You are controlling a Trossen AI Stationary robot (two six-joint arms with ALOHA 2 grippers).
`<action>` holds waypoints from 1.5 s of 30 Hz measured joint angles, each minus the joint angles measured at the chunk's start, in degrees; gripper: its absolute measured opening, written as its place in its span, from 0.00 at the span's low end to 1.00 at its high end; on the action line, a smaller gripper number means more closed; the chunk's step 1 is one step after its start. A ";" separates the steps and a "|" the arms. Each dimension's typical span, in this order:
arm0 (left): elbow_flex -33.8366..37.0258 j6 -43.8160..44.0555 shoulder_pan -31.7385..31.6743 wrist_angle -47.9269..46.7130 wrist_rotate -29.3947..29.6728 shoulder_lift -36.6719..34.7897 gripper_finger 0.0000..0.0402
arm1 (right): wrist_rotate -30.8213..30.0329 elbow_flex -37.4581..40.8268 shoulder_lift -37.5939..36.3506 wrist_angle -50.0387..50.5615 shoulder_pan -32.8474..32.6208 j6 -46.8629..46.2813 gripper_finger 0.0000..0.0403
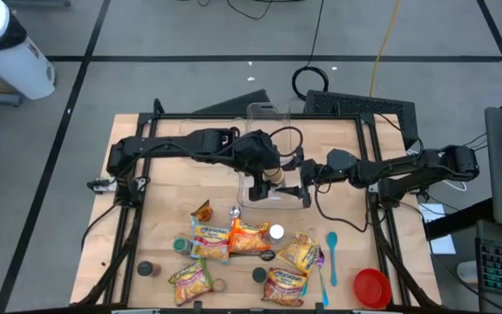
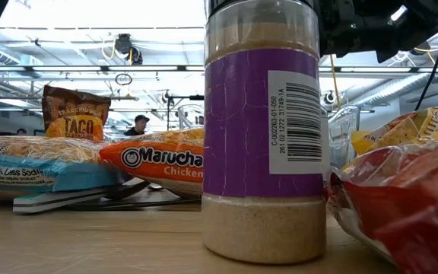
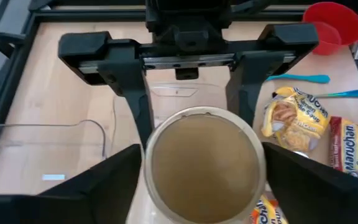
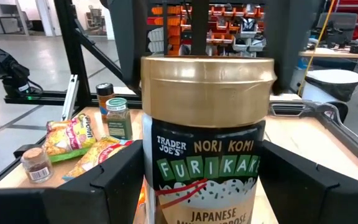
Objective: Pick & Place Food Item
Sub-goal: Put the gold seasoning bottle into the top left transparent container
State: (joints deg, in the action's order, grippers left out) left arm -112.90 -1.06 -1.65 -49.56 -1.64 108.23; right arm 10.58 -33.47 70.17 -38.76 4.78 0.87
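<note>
Between both hands, furikake jar (image 4: pixel 205 143), base cut off

The furikake jar (image 4: pixel 205 155) wears a dull gold lid over a black label with gold and green lettering and a red-and-white motif. At five o'clock on the pale wood worktop (image 1: pixel 146 174) sits a bright red bowl (image 1: pixel 372 287), with a turquoise spoon (image 1: pixel 330 247) beside it. The ramen packets (image 1: pixel 249 237) are orange and yellow. Close to the low camera stands a spice shaker (image 2: pixel 264 137) with a purple label, white barcode patch and tan powder. The dark fingers (image 3: pixel 107 186) are black.
</note>
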 joint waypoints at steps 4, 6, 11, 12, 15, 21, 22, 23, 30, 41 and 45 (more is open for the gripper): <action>0.00 0.13 -0.04 0.18 0.12 0.17 0.68 | -0.15 0.00 0.00 0.28 0.02 0.47 0.65; 0.02 0.11 -0.03 0.22 0.38 -0.26 0.68 | -0.15 0.00 -0.10 0.11 0.00 0.94 0.70; 0.09 0.75 0.33 -2.08 4.94 -4.71 0.68 | -0.19 -0.24 -3.92 1.18 0.05 1.90 0.93; 0.08 1.21 0.35 -3.32 6.17 -5.99 0.68 | -0.01 -0.19 -5.14 2.42 0.09 1.68 0.95; 0.09 2.65 0.25 -7.60 11.70 -9.48 0.68 | 0.23 -0.08 -8.71 6.05 0.04 1.78 0.96; 5.05 7.15 -0.12 -12.47 22.70 -16.51 0.68 | 0.16 -0.04 -15.87 12.99 0.09 1.96 0.94; 6.69 8.14 -0.55 -12.52 24.07 -18.06 0.68 | 0.16 -0.04 -16.97 14.06 0.09 1.96 0.95; 8.73 9.11 -1.09 -12.54 25.54 -19.56 0.68 | 0.16 -0.04 -18.14 15.27 0.09 1.97 0.95; 28.27 15.07 -7.49 -6.46 26.75 -31.70 0.68 | 0.09 -0.04 -24.04 19.04 0.09 1.97 0.95; 50.29 18.00 -27.98 4.28 16.22 -37.68 0.68 | 0.02 -0.04 -25.81 20.87 0.09 1.92 0.95; 54.71 17.47 -33.79 11.12 12.35 -37.07 0.68 | 0.01 -0.02 -25.79 20.83 0.09 1.92 0.95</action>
State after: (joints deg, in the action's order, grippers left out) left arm -58.19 16.41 -35.44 -38.44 10.71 71.16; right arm 10.59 -33.50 44.38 -17.93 4.86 2.79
